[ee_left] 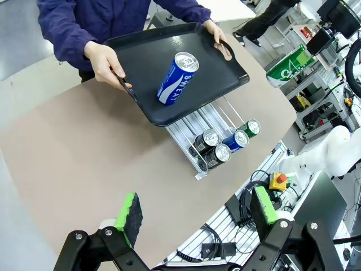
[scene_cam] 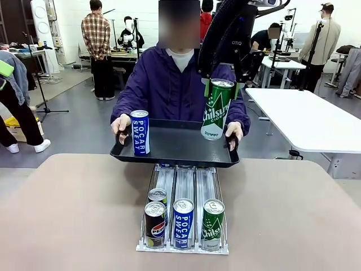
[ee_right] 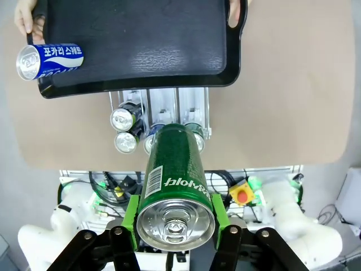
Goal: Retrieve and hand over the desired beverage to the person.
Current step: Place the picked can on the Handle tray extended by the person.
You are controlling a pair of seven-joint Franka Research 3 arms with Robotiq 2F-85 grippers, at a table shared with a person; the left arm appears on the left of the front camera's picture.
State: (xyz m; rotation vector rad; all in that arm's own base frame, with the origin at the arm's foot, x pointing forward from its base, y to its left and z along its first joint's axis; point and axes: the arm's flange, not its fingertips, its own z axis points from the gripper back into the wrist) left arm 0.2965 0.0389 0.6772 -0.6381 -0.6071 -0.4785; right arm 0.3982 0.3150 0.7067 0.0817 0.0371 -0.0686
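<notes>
Your right gripper (ee_right: 176, 228) is closed on a green Chilsung can (scene_cam: 216, 109), its green pads clamped on either side near the can's top. In the front view the can hangs slightly tilted above the right part of the black tray (scene_cam: 175, 149); whether its base touches the tray floor you cannot tell from here. The right wrist view looks down along the can, top towards the camera.

The person (scene_cam: 177, 84) in the dark purple jacket stands at the far side of the bench (scene_cam: 67, 214) and holds the tray by both handles, one hand (scene_cam: 120, 123) on each end. A blue Pocari Sweat can (scene_cam: 140, 132) stands upright on the tray's left part, well apart from the green one.

Below the tray's near edge, a three-lane can rack (scene_cam: 183, 214) sits on the bench. At its front you see a Pepsi can (scene_cam: 154, 224), a second Pocari Sweat can (scene_cam: 183, 222) and a second Chilsung can (scene_cam: 212, 223), with another silver-topped can (scene_cam: 158, 197) behind the Pepsi.

Your left gripper (ee_left: 197, 217) hangs high over the bench, its fingers spread wide with nothing between them.
</notes>
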